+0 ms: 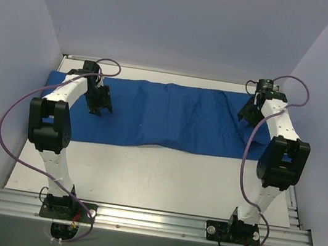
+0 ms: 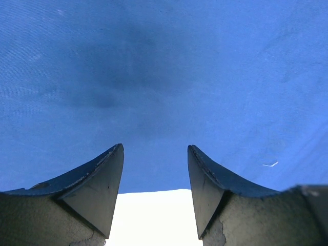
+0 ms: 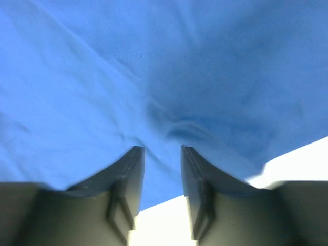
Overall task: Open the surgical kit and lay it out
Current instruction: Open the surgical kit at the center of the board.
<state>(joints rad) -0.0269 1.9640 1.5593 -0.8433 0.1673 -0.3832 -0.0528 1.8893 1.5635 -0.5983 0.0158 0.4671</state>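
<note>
Top external: left gripper (image 1: 99, 108), right gripper (image 1: 247, 114) agape over drape (image 1: 177, 116)

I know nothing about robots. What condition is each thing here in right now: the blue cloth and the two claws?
Blue cloth: unfolded, spread wrinkled across the far side of the table.
Left end effector: open, close over the cloth's left end, gripping nothing.
Right end effector: open with a narrower gap, close over the cloth's right end, gripping nothing.

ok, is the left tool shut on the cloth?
No, the left tool is open, with a clear gap and no blue cloth pinched in it.
</note>
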